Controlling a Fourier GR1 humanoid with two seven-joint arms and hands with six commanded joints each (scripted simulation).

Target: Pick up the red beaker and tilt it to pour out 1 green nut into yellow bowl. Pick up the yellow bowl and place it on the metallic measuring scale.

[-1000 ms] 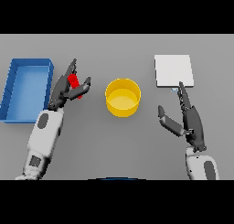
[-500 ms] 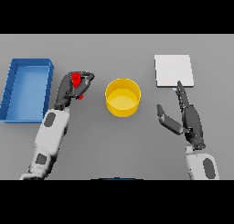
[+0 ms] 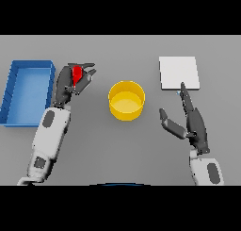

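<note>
Near the tabletop's left edge, left hand point(image 3: 70, 84) curled around red beaker point(image 3: 76, 73), beside blue tray point(image 3: 27, 65), yellow bowl point(image 3: 126, 100) mid-tabletop, right hand point(image 3: 192, 123) open below metallic scale point(image 3: 178, 72), no writing legible.

— How is the light falling here?

— Evenly and softly from above; nothing is glaring. The grey table point(image 3: 122, 150) is showing only faint shading, darkening slightly toward six o'clock.

— Any shadows?

— The yellow bowl point(image 3: 126, 100) is casting hardly any; its inner wall is looking a shade darker toward nine o'clock. The white scale point(image 3: 178, 72) is reading bright and flat.

— Blur?

— Edges are looking soft everywhere.
</note>
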